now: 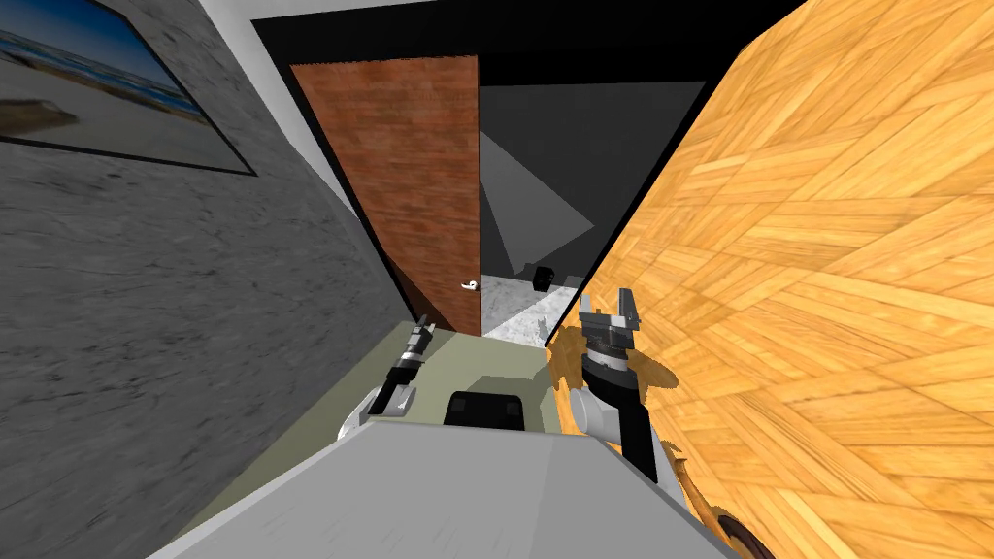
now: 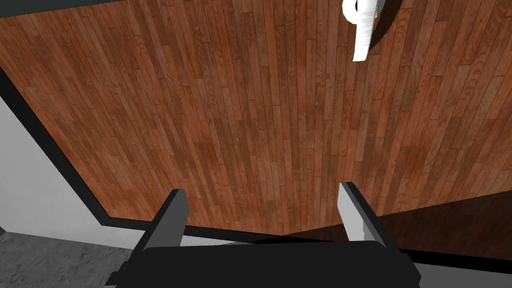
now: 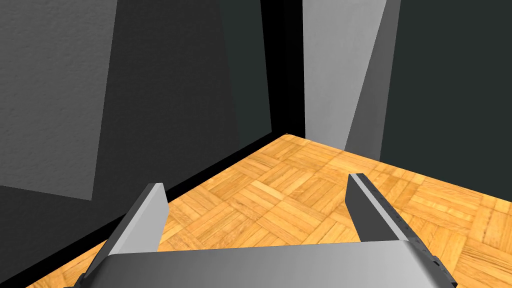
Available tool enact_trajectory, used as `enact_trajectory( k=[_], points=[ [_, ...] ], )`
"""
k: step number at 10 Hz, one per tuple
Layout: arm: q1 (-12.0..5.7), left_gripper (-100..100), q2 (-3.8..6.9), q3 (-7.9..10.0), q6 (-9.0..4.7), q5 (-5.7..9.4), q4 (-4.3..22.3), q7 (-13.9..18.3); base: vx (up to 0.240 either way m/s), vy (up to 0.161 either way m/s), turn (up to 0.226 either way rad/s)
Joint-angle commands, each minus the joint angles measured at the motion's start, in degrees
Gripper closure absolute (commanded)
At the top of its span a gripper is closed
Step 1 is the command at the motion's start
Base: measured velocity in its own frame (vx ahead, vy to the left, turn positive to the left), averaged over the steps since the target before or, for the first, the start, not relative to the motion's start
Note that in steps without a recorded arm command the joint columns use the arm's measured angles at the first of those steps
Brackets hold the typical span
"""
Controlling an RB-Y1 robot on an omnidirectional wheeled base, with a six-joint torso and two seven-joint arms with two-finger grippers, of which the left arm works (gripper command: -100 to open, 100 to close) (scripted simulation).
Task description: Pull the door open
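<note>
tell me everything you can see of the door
The door is a flat reddish-brown panel drawn as narrow wood planks, hung in a dark frame. It appears to be shut, though beside its handle edge the doorway looks through to grey walls. A small white lever handle sits near that edge, casting a shadow on the planks. The left gripper faces the panel with open fingers, apart from the handle; nothing grips it.
</note>
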Motion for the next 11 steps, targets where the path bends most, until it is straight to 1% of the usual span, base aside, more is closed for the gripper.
enact_trajectory(
  k=[1, 6, 11],
  points=[
    [-0.86, -100, 0.54, -0.09, -1.21, 0.32, 2.9, 0.6, 0.108, -0.035, -0.081],
    [-2.98, -100, 1.98, -0.4, -3.83, 1.22, 10.9, 1.9, 0.115, -0.019, -0.093],
    [-4.88, -100, 3.26, -0.68, -6.19, 2.02, 17.8, 3.2, 0.106, -0.017, -0.083]
  ],
)
